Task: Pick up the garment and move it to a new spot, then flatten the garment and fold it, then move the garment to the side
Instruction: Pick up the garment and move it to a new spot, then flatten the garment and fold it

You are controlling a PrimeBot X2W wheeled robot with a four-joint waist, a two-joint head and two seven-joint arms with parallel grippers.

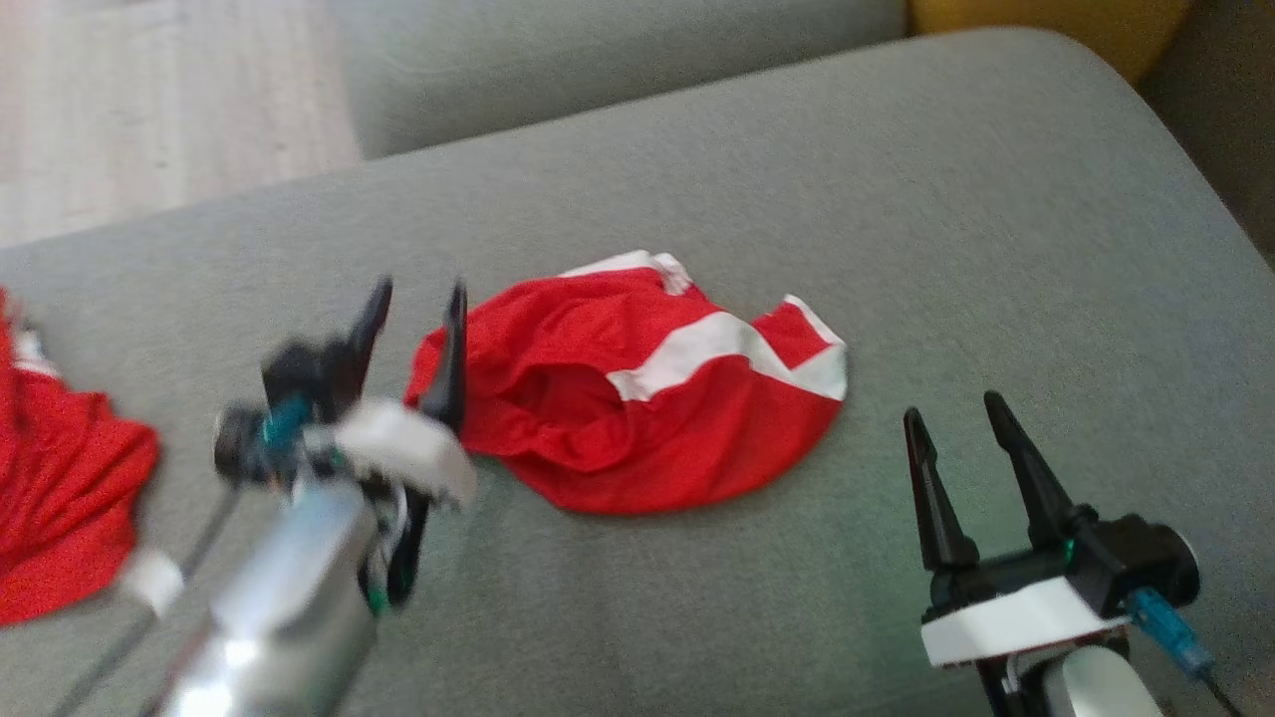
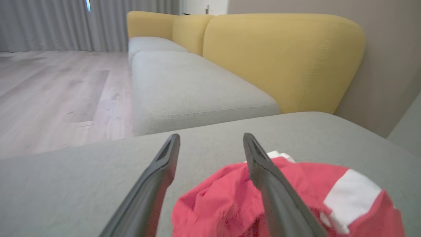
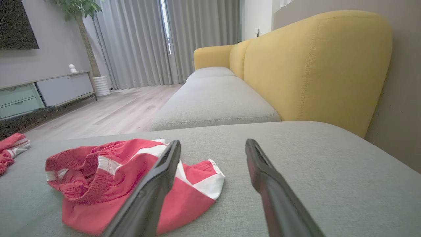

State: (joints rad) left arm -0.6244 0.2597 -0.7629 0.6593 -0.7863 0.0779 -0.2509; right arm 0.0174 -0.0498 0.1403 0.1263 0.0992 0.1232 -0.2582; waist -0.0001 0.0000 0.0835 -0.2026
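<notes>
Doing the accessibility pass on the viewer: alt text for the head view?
A crumpled red garment with white stripes lies on a grey sofa cushion. The left gripper, open and blurred, is at its left edge; the right gripper, open, sits apart at lower right. Another red cloth lies far left.

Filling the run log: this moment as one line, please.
garment: crumpled on grey cushion | left hand: open, at garment's left edge | right hand: open, apart from garment
</notes>
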